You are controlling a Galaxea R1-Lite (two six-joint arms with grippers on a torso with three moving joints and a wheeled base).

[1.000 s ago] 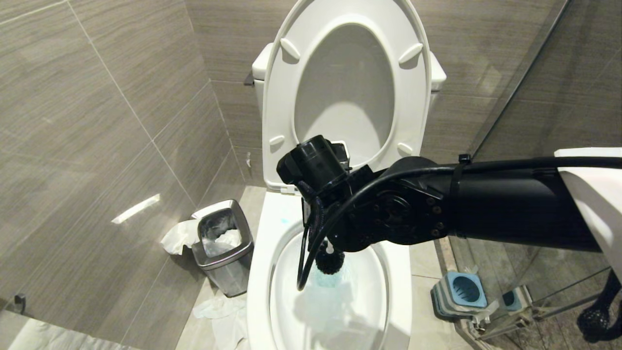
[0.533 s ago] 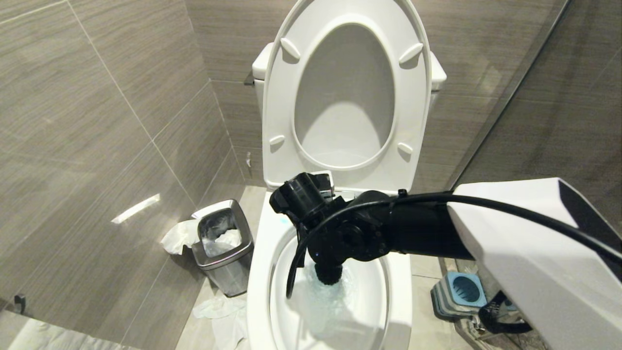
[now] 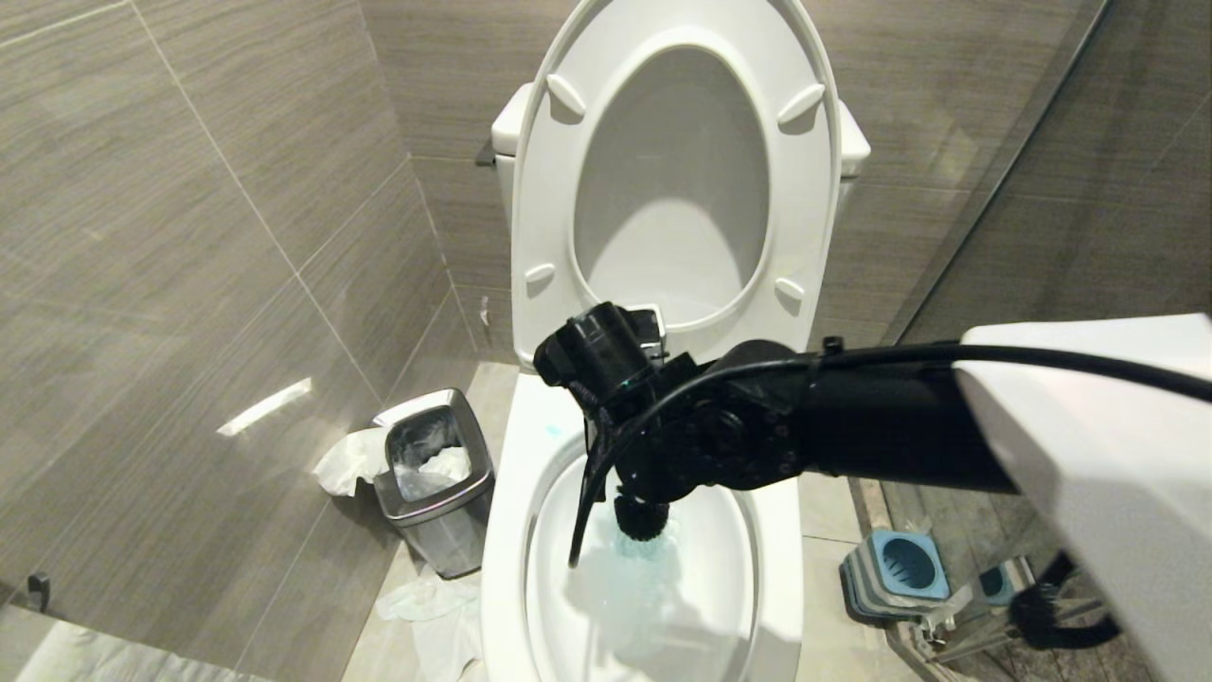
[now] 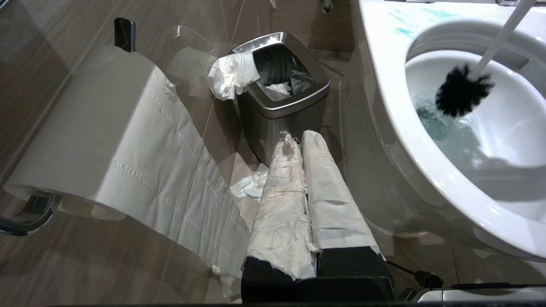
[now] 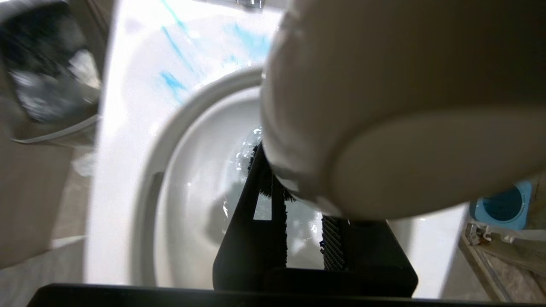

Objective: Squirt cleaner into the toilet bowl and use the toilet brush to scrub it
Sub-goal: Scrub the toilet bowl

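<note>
Right gripper [image 5: 294,238] clamped on the toilet brush [image 4: 463,91], black head down in blue cleaner [image 3: 653,554] water inside the toilet bowl [image 3: 502,530]. Left gripper [image 4: 300,140] pinched tight, near bin [image 4: 283,98]. No readable writing.

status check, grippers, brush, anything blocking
Right gripper shut on toilet brush, head in tinted water of toilet bowl. Left gripper shut, parked beside waste bin. Nothing blocking.

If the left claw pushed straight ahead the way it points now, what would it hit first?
Most likely the steel waste bin on the floor beside the toilet: the left claw, shut and wrapped in paper, points at its side. Depth is unclear, so how near is hard to tell.
</note>
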